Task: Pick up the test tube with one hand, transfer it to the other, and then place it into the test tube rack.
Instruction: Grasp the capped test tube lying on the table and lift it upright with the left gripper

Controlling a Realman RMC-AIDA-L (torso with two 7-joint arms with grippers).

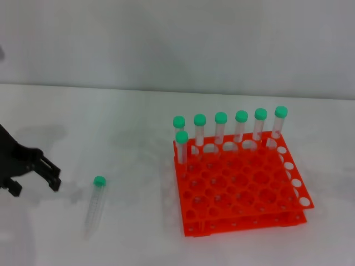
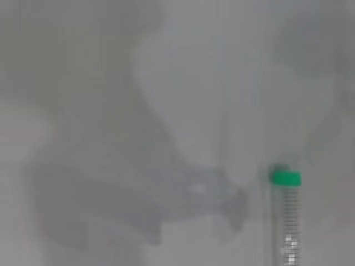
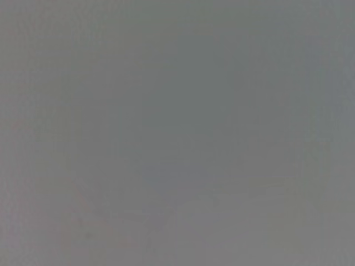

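Note:
A clear test tube with a green cap lies flat on the white table, cap pointing away from me. It also shows in the left wrist view. My left gripper is black, open and empty, low over the table a short way to the left of the tube and not touching it. The orange-red test tube rack stands to the right of the tube. Several identical green-capped tubes stand upright along the rack's far row and at its left corner. My right gripper is out of view.
The white table runs back to a pale wall. The right wrist view shows only a plain grey surface. The left gripper's shadow falls on the table in the left wrist view.

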